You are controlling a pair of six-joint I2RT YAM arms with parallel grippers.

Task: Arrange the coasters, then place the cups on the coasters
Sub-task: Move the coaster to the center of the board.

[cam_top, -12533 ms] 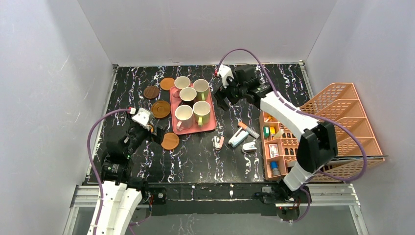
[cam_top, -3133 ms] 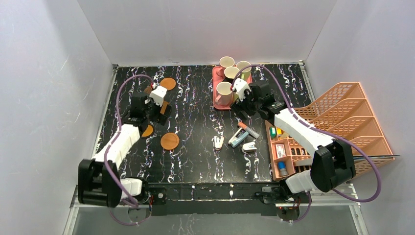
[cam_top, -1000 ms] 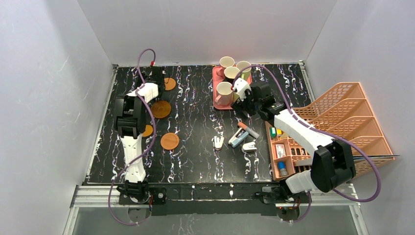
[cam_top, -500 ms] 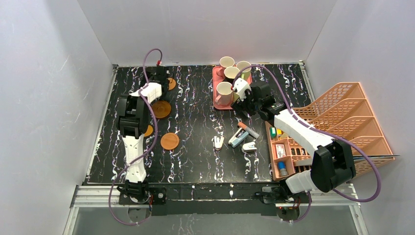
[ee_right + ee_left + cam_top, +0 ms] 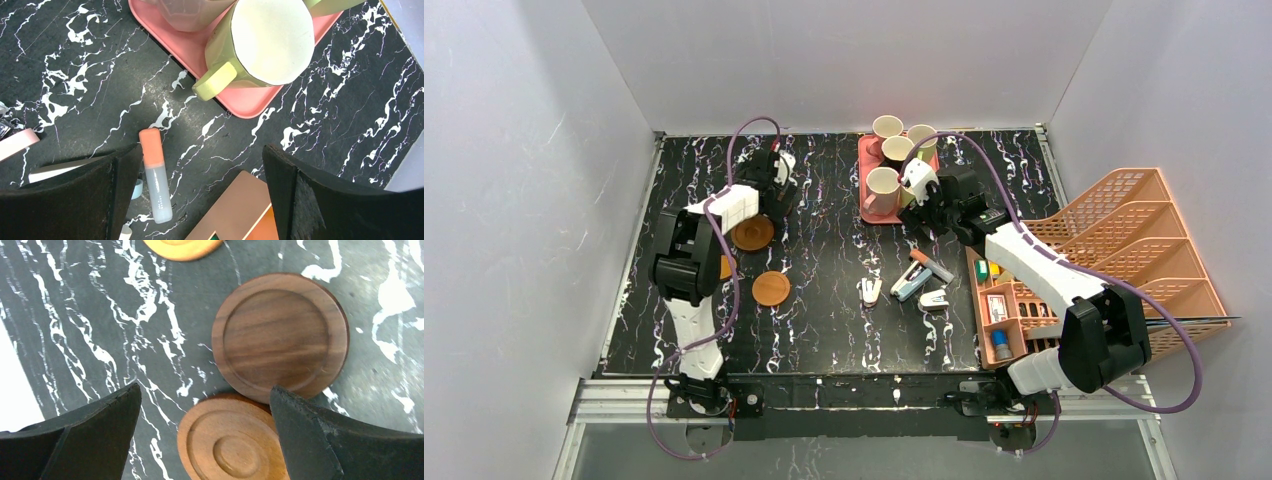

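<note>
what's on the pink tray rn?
Four cups visible from above on the tray; wrist camera shows a fifth, yellow-green cup at its corner; the right arm mostly hides it overhead.

No writing can be read anywhere. The orange-capped tube (image 5: 156, 180) has a plain side, with no print to be seen.

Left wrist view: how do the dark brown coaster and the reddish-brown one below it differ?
The dark brown round wooden coaster is darker than the reddish-brown round wooden coaster. The dark one has a flat centre inside one raised rim; the reddish one has stepped rings around a central bump. The dark one shows whole; the reddish one is cut off by the frame. Both lie flat on the black marbled table.
</note>
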